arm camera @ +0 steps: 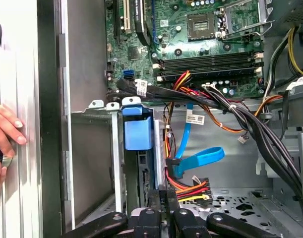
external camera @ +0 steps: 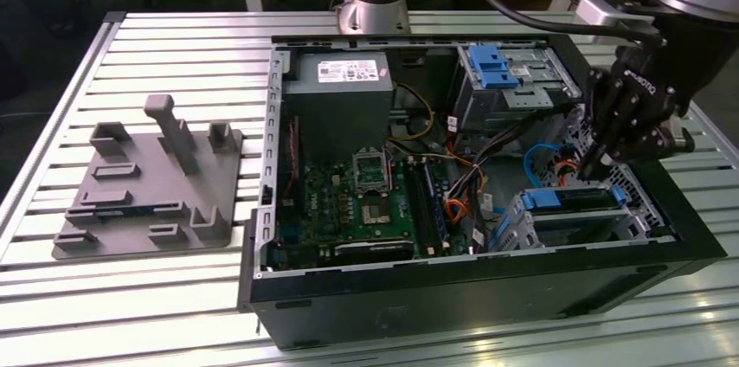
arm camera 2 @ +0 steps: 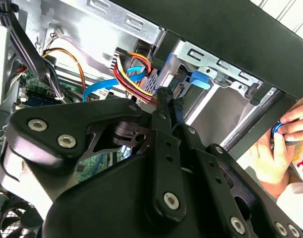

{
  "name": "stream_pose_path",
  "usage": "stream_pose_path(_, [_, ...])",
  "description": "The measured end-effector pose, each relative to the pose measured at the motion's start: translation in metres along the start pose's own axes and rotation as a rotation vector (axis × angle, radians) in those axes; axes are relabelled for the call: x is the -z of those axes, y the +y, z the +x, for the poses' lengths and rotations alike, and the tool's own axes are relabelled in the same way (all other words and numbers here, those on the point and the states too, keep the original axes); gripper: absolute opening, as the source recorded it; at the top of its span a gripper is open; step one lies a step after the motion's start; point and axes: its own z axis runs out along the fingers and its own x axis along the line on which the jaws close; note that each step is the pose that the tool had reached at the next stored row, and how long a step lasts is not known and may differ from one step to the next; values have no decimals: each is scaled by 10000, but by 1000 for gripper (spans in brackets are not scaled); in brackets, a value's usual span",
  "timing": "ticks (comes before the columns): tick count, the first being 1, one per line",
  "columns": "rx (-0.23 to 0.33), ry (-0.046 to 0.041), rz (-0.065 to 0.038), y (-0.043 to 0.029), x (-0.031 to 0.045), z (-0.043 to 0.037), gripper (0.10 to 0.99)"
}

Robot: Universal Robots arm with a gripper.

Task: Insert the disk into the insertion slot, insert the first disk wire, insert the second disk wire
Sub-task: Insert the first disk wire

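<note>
Pincer (external camera: 590, 171) closed, angled down beside disk (external camera: 568, 199) in insertion slot (external camera: 632, 222)

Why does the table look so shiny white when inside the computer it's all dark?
In the exterior view, light glares off the table, whitening its slats, while the black computer case shades its own inside; in the first wrist view the table is washed out white too; in the second wrist view the gripper looks dark against bright sheet metal.
</note>
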Motion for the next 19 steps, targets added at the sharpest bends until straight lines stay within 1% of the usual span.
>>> stream_pose_path(5, [250, 11, 42, -1, -2, 13, 165])
stream_pose_path(11, [307, 13, 58, -1, -3, 14, 165])
stream_pose_path(13, [341, -40, 155, -1, -5, 17, 165])
stream_pose_path(14, [362, -101, 194, -1, -5, 18, 165])
stream_pose_path(15, [384, -182, 227, -1, -6, 19, 165])
stream_pose_path(16, [392, -241, 241, -1, -8, 31, 165])
stream_pose_path(17, [394, -275, 241, -2, -10, 40, 165])
stream_pose_path(19, [383, -300, 238, -3, -10, 46, 165])
